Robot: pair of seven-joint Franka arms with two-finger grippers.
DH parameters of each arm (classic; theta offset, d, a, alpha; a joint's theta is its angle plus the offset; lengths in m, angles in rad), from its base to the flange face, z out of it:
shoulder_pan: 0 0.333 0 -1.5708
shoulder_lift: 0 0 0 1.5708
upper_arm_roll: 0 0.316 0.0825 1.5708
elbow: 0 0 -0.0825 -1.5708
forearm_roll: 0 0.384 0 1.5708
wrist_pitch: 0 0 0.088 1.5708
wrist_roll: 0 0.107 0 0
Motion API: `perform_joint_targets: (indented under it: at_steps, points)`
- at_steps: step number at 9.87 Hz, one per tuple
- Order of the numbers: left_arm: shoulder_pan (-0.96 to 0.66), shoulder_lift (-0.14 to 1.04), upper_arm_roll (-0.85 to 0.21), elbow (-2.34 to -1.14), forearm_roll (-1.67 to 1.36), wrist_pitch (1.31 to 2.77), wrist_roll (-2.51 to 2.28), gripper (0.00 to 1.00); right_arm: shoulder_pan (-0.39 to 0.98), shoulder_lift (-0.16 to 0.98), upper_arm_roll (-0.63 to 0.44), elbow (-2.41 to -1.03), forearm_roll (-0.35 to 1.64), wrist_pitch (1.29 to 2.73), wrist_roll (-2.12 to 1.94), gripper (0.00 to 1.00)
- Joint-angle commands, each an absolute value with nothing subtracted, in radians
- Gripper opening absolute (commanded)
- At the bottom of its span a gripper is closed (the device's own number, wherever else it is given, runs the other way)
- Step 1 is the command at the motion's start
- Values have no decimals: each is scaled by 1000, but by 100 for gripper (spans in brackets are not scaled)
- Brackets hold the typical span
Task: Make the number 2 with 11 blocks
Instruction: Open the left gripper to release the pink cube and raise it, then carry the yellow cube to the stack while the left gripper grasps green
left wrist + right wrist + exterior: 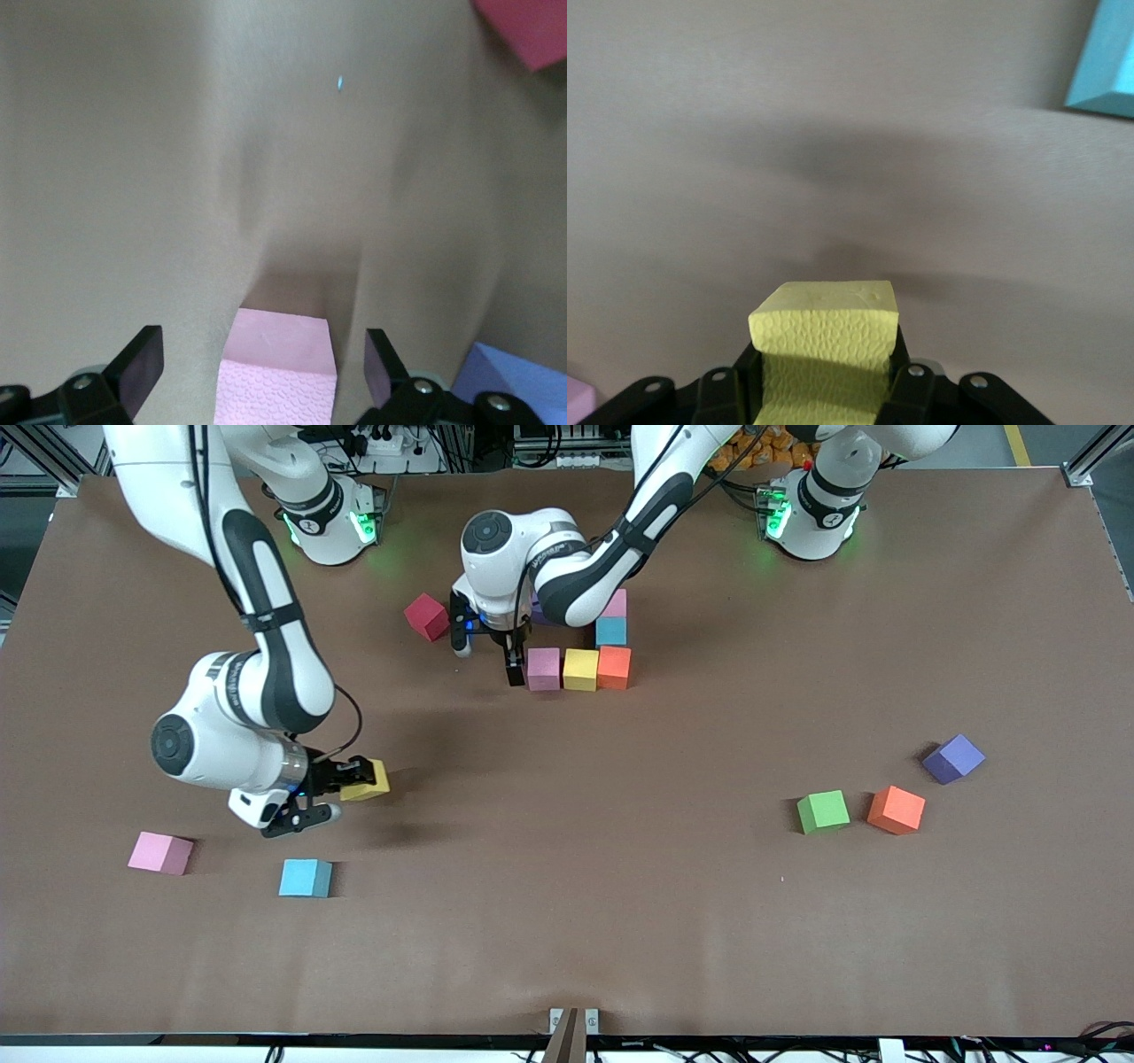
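At the row's end toward the right arm, your left gripper is already lifted, jaws apart, clear of the pink block it set beside yellow and orange; lifting off askew could have dragged it out of line. Meanwhile, at eight o'clock from the row, your right gripper, wrist bent sideways, clamps a yellow block aloft, which could slip in transit.

Left gripper: raised over the worktop's middle, fingers spread wide, holding nothing. Right gripper: raised toward the right arm's end, fingers clamped on a yellow block.
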State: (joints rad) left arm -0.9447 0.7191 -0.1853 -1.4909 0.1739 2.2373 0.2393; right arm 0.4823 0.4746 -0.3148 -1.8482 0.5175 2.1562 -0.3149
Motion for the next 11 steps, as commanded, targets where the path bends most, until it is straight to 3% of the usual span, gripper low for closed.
perform_joint_targets:
  at_steps: [1,3,6,8,11]
  points:
    - [-895,591,-181,-1519,118,2131,216,100,512,434,-318,-1864,505,2129,-223,20]
    - [-760,510,-224,-1520,94,2005,198,100,532,428,-318,-1864,503,2126,-177,20]
    - [-510,434,-227,-1517,40,1971,71,100,586,416,-318,-1871,503,2129,-80,20]
    - [-296,364,-221,-1517,8,1867,81,100,656,413,-319,-1871,503,2144,38,19]
    - [-67,345,-216,-1519,8,1782,121,100,776,414,-324,-1899,500,2261,188,19]
